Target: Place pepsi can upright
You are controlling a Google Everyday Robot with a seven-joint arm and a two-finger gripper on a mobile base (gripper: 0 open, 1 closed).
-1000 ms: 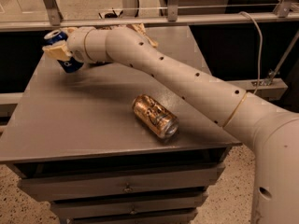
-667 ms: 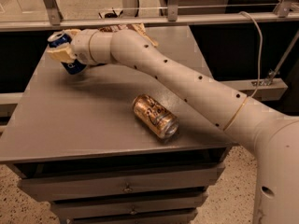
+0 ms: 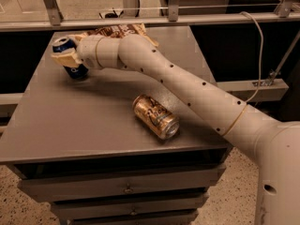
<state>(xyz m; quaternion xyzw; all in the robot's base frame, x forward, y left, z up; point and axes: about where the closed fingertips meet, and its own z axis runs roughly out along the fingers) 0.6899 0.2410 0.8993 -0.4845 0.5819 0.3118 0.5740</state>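
The pepsi can (image 3: 70, 57), dark blue with a silver top, is at the far left of the grey tabletop (image 3: 84, 121). It stands nearly upright, leaning a little to the left, its base at or just above the surface. My gripper (image 3: 67, 59) is opening around the can's middle, with a cream finger (image 3: 63, 58) across its side. My white arm reaches to it from the lower right.
A gold-brown can (image 3: 155, 116) lies on its side near the table's front middle, under my arm. A brown snack bag (image 3: 117, 30) lies at the back edge behind the gripper. A metal rail (image 3: 150, 21) runs behind the table. Drawers are below the top.
The gripper has carried the pepsi can a little to the right and turned it more upright. The gold-brown can has not moved.
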